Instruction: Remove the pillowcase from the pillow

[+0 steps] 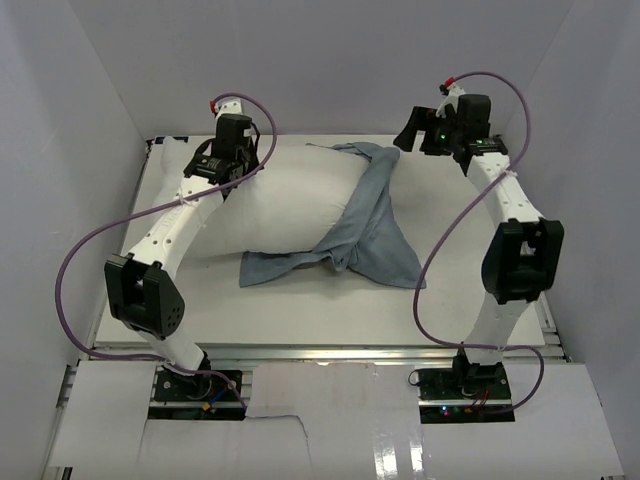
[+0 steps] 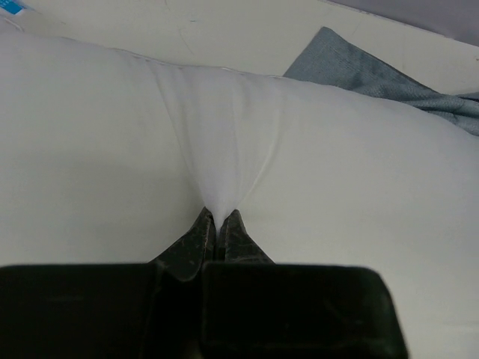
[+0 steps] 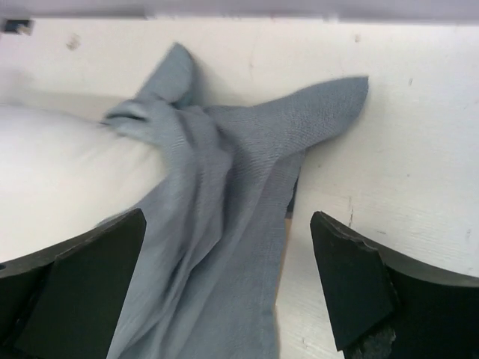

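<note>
The white pillow (image 1: 285, 205) lies across the table, mostly bare. The grey-blue pillowcase (image 1: 365, 225) is bunched over the pillow's right end and spreads onto the table in front of it. My left gripper (image 1: 232, 165) is near the pillow's back edge, shut on a pinched fold of the white pillow (image 2: 224, 172); its fingertips (image 2: 202, 228) hold the fabric drawn into a peak. My right gripper (image 1: 415, 135) hovers at the back right, open and empty, above the pillowcase (image 3: 224, 209). The pillow's right end (image 3: 67, 179) shows at the left of the right wrist view.
White walls enclose the table on the left, back and right. A corner of the pillowcase (image 2: 359, 67) pokes out behind the pillow in the left wrist view. Bare table (image 1: 300, 310) lies in front of the pillow, and purple cables (image 1: 75, 260) loop beside both arms.
</note>
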Robot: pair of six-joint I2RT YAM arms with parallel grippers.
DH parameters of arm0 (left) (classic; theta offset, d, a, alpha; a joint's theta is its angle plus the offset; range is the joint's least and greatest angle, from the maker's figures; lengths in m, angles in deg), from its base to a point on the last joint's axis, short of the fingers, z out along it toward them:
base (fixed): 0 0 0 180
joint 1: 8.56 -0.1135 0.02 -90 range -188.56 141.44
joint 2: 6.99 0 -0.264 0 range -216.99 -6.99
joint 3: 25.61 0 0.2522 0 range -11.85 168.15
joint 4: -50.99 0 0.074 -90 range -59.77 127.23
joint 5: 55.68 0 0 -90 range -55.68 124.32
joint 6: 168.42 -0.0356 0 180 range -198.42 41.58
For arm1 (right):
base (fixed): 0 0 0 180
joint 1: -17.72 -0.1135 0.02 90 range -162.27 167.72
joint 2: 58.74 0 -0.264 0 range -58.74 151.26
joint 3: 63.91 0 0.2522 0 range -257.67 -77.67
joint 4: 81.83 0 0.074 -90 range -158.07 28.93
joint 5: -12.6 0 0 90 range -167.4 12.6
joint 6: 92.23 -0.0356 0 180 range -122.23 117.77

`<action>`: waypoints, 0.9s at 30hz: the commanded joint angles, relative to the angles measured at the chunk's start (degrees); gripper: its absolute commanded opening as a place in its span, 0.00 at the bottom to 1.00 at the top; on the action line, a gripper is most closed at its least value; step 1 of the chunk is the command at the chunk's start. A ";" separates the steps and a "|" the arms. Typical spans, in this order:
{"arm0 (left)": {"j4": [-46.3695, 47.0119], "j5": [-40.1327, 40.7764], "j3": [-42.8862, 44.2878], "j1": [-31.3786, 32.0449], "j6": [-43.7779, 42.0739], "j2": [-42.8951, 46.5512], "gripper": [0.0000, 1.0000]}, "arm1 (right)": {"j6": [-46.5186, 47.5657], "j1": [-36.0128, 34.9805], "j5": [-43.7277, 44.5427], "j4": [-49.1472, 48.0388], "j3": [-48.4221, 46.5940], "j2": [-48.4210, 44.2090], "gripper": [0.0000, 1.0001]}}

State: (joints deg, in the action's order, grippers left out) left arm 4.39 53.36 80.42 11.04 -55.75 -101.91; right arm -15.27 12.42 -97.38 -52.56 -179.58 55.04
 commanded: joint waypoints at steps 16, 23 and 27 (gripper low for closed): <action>4.45 0.02 3.88 -0.61 0.26 0.61 0.00 | 0.56 -30.91 26.31 -13.83 53.74 -46.28 1.00; 4.36 -0.06 3.88 -0.61 0.44 0.52 0.00 | -0.67 -34.33 27.01 -18.23 53.75 -37.41 0.92; 4.01 -0.85 4.85 -0.61 0.70 -0.53 0.00 | -2.43 -35.30 31.14 -20.51 54.36 -32.75 0.69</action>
State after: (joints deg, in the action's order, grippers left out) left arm 4.63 52.86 81.18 10.66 -55.46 -103.30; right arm -15.62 -22.09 -70.44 -68.54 -125.09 20.64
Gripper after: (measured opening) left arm 0.034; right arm 0.731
